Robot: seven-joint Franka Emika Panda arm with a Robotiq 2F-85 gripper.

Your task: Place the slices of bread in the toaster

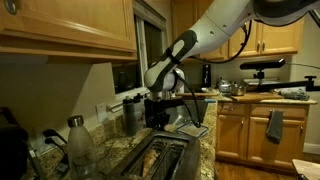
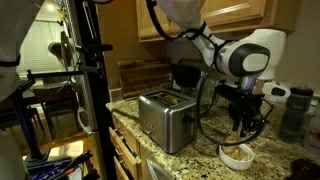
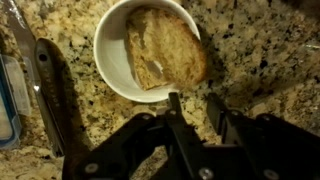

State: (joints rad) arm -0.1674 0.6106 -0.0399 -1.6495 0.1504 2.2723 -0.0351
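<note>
Your claw [image 3: 194, 104] hangs low over the granite table [image 3: 255, 45], just beside the white bowl [image 3: 108, 60]; in the wrist view the fingertips [image 3: 175, 108] stand a little apart with bare granite showing between them; claw partly open, gripping nothing.

One slice of bread [image 3: 165, 48] sits inside the bowl, tan with a darker crust edge, tilted against the bowl wall; it's clear of your claw, not touching it; that's the only slice you can make out in the bowl.

In an exterior view the claw [image 2: 245, 125] is above the bowl [image 2: 237, 156], apart from it; the toaster [image 2: 165, 120] stands upright on the table [image 2: 200, 152] near the bowl, not touching it; shiny silver body, top slots with a piece of browned bread showing in them.

In an exterior view the claw [image 1: 160, 114] hangs beyond the toaster [image 1: 163, 158], which sits at the bottom edge of the frame; a piece of browned bread shows in a slot there; a clear bottle [image 1: 78, 140] stands beside the toaster.

A long dark object [image 3: 50, 95] lies on the table next to the bowl in the wrist view; can't tell what it is.
</note>
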